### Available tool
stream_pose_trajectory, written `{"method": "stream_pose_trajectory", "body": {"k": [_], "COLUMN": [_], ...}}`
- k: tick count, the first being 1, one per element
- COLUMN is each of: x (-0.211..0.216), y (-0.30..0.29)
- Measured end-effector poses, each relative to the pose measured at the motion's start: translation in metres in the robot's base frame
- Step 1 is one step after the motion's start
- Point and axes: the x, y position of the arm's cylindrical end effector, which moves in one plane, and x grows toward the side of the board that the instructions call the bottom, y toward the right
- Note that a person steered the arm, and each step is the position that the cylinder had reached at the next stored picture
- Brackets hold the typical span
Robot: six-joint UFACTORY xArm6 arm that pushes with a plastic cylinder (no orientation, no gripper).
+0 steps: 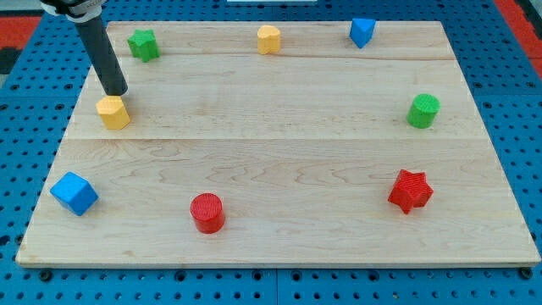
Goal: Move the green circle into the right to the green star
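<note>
Going across from the view's left: a blue cube (74, 192) is sitting near the bottom-left corner of the counter (279, 152), which is a light wooden board lying on a blue pegboard (17, 93)

Above it, a yellow block (113, 112) is sitting near the left edge; shape is hard to call, possibly hexagonal. My tip (119, 91) is resting just above that yellow block, at its top edge; can't tell if it's actually touching. The rod is leaning up toward the view's top left and running out of frame. The end effector here is only that bare rod, so there's nothing on it that could be clamping or releasing, and it isn't carrying any block

The green star (143, 44) is sitting near the top-left corner, just up and right of my tip, apart from it

A red cylinder (207, 212) is standing near the bottom edge, left of centre. A second yellow block (268, 39) is sitting at the top edge around the middle. A blue block (362, 32), looking wedge-like, is sitting at the top edge further right

A red star (411, 191) is lying at lower right. The green circle (423, 111) is standing near the right edge at mid height, well apart from the green star and from my tip, almost the full board width away
</note>
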Motion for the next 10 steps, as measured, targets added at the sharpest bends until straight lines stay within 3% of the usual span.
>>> {"method": "stream_pose_trajectory", "body": {"k": [2, 3, 4, 6, 7, 8, 9, 10], "x": [-0.009, -0.007, 0.002, -0.024, 0.007, 0.055, 0.057, 0.024], "y": [0.004, 0.068, 0.167, 0.403, 0.503, 0.499, 0.382, 0.356]}}
